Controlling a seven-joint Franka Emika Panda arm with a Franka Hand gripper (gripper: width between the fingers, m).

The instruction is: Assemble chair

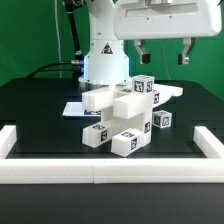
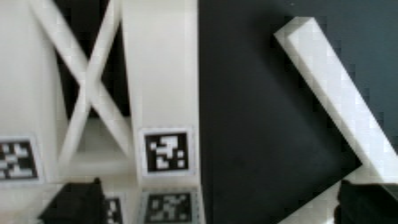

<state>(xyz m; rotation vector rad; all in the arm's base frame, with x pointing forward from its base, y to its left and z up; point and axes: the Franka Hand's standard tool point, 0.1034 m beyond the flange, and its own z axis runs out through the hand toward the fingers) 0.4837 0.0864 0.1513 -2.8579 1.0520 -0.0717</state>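
Hanging above a black tabletop (image 1: 40,120), my hand (image 1: 162,55) sits high in the exterior view, its two dark fingers (image 1: 142,52) well apart with nothing between them. A long white border rail (image 1: 110,171) runs along the near edge of the tabletop and turns back at both ends. Behind the work area a green wall (image 1: 30,40) fills the background, and my white arm base (image 1: 105,60) stands at the far side with dark cables beside it.

Piled near the middle of the tabletop, below my hand and toward the exterior view's left of it, are the chair parts (image 1: 120,115): chunky white blocks bearing black-and-white square tags, stacked and leaning on one another. How the pieces interlock is hard to read at this size; some may be joined, but I cannot tell. A thin flat white piece (image 1: 168,94) pokes out behind the heap toward the exterior view's right, partly hidden by it.

My wrist view is blurred. It shows a long white slat (image 2: 164,70) with a tag (image 2: 166,150) near one end, crossed thinner white bars (image 2: 89,75) beside it, and a separate white bar (image 2: 329,85) lying at a slant on the black surface, apart from the slat. All are cut off at the frame edges. The dark tips of my fingers (image 2: 71,205) show at the frame's edge, spread wide.

The heap's long axis in the exterior view runs diagonally, from the near left up toward the far right.
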